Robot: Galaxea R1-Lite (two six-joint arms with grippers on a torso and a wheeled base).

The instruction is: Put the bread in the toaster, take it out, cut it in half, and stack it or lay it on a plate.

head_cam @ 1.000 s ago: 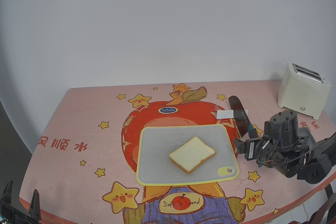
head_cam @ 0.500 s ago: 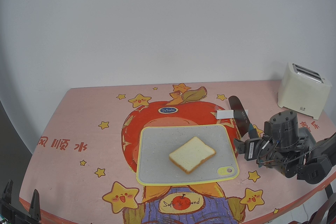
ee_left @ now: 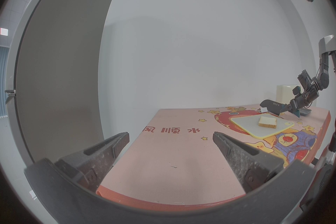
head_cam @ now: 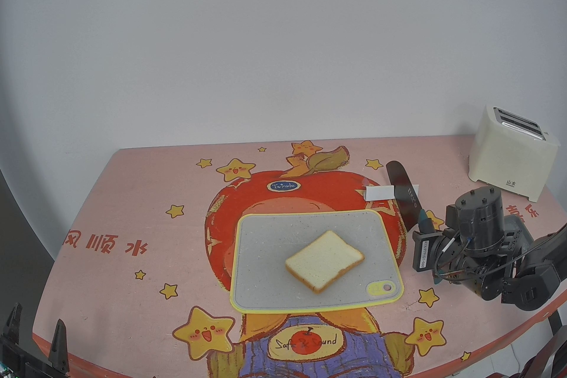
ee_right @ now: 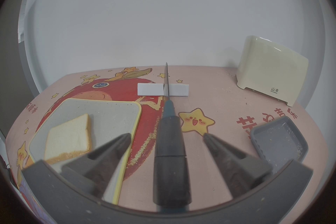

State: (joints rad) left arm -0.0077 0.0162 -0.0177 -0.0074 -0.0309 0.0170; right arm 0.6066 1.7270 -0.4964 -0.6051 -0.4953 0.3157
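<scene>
A slice of bread (head_cam: 323, 260) (ee_right: 68, 139) lies flat on the grey, yellow-rimmed cutting board (head_cam: 260, 279). To the board's right, a dark knife (head_cam: 404, 187) (ee_right: 170, 137) lies with its blade over a small white rest (head_cam: 379, 192). My right gripper (head_cam: 423, 236) (ee_right: 169, 160) is closing, one finger on each side of the knife's handle with small gaps. The cream toaster (head_cam: 512, 152) (ee_right: 271, 74) stands at the table's back right. A grey plate (ee_right: 279, 140) sits near the toaster. My left gripper (head_cam: 35, 338) (ee_left: 171, 151) hangs open off the table's front left corner.
The pink table (head_cam: 147, 208) carries a large apple print. Its left half is bare. The table's right edge runs close behind the right arm. A plain wall stands behind the table.
In the head view, the right gripper's finger that stuck out towards the cutting board has drawn in towards the knife handle. Bread, knife and left arm have not moved.
</scene>
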